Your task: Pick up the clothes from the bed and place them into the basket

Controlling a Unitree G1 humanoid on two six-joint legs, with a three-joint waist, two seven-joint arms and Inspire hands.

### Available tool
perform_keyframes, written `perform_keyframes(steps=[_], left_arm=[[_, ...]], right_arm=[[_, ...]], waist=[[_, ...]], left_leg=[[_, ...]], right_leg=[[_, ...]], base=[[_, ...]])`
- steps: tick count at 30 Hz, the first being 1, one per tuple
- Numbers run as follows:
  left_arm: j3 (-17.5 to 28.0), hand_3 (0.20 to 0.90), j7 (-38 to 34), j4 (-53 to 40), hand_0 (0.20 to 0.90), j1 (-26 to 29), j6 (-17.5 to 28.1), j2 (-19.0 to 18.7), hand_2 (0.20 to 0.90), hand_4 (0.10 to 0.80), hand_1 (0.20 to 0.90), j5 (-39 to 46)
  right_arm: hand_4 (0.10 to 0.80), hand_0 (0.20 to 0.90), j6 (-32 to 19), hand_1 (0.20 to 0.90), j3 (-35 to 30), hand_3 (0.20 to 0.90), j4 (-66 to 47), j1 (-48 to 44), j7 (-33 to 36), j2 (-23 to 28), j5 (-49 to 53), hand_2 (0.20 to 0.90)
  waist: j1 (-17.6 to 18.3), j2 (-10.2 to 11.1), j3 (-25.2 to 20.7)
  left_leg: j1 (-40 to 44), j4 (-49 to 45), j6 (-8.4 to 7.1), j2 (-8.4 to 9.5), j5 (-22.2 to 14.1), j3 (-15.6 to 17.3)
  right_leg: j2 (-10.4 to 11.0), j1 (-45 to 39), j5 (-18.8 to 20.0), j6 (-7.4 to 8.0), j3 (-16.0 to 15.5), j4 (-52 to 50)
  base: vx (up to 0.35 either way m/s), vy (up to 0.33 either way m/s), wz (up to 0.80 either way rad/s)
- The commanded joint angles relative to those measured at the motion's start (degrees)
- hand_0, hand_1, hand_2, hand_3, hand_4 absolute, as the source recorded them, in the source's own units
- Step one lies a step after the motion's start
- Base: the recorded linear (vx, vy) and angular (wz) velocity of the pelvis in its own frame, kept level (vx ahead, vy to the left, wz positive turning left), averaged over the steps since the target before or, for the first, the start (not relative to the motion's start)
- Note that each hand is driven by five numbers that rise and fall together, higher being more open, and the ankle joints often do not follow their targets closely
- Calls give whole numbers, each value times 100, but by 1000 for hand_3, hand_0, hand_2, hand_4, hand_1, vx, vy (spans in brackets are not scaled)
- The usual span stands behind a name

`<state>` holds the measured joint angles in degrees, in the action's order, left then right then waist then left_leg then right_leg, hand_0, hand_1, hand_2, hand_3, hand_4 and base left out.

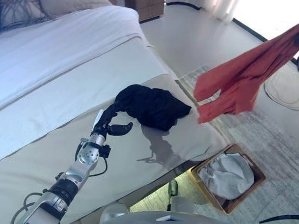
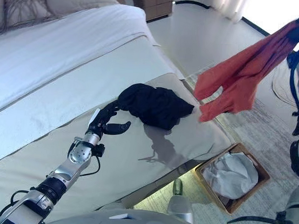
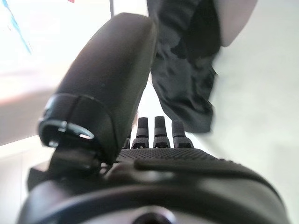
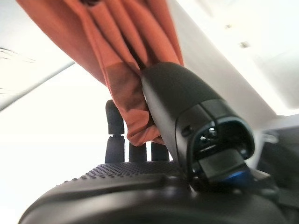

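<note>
A black garment (image 1: 152, 107) lies bunched on the beige bed cover (image 1: 138, 161) near the bed's right edge. My left hand (image 1: 111, 121) hovers above the cover at the garment's left end, open, its fingertips towards the cloth and the thumb held apart. In the left wrist view the black garment (image 3: 187, 74) shows just past the straight fingers (image 3: 159, 130). My right hand (image 4: 140, 186) is shut on an orange-red garment (image 1: 239, 76), pinched between thumb and fingers and hanging in the air above the rug, right of the bed. The wooden basket (image 1: 250, 160) stands on the floor below, at the bed's corner.
A crumpled white cloth (image 1: 228, 176) lies in the basket. A grey rug (image 1: 286, 141) covers the floor to the right. A white duvet (image 1: 58, 50) and pillows (image 1: 20, 6) fill the bed's far part. A wooden nightstand (image 1: 146, 4) stands behind the bed.
</note>
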<state>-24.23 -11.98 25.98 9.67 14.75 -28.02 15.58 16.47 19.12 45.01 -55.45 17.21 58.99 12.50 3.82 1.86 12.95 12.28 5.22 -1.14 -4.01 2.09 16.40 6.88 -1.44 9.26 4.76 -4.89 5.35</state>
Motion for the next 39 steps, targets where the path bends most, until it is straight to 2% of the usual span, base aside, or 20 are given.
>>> perform_keyframes(steps=[1, 11, 16, 22, 39], left_arm=[[62, 900, -15, -166, 900, 209, 300, 34, 900, 800, 900, -221], [15, 900, 40, -215, 900, 312, 226, 136, 900, 800, 900, -276], [16, 900, -1, -315, 900, 368, 157, 129, 900, 800, 900, -240], [58, 900, -9, -352, 900, 381, 169, 218, 900, 800, 900, -359], [28, 900, 25, -418, 900, 477, 115, 215, 900, 800, 900, -368]], right_arm=[[100, 300, -400, 300, -193, 200, -256, -239, 305, 299, -68, 300], [100, 300, -297, 300, -1021, 200, -845, 963, 703, -43, -272, 300], [100, 300, -465, 300, -1417, 200, -1224, 1479, 541, -127, -309, 300], [100, 300, -439, 300, -1377, 200, -1445, 1938, 200, -227, -504, 300], [100, 300, -610, 300, -1313, 200, -312, 2343, -148, -648, -282, 300]], waist=[[130, -72, -551], [475, -185, -414], [622, -299, -349], [719, -341, -299], [697, -491, -190]], left_leg=[[-211, -22, -285, -335, -359, 0], [-84, -22, -282, -310, -435, 225], [-40, -22, -272, -279, -476, 313], [-19, -22, -272, -268, -484, 398], [-26, -22, -312, -272, -475, 435]], right_leg=[[73, -198, -449, 84, 75, -70], [-47, -36, -401, 52, 348, -108], [-87, 10, -406, 48, 474, -123], [-119, 72, -396, 43, 567, -142], [-136, 92, -376, 18, 566, -103]], base=[[-4, -34, -28], [8, -21, -18], [-13, 1, -12], [-25, -10, -8], [-12, -8, 0]])
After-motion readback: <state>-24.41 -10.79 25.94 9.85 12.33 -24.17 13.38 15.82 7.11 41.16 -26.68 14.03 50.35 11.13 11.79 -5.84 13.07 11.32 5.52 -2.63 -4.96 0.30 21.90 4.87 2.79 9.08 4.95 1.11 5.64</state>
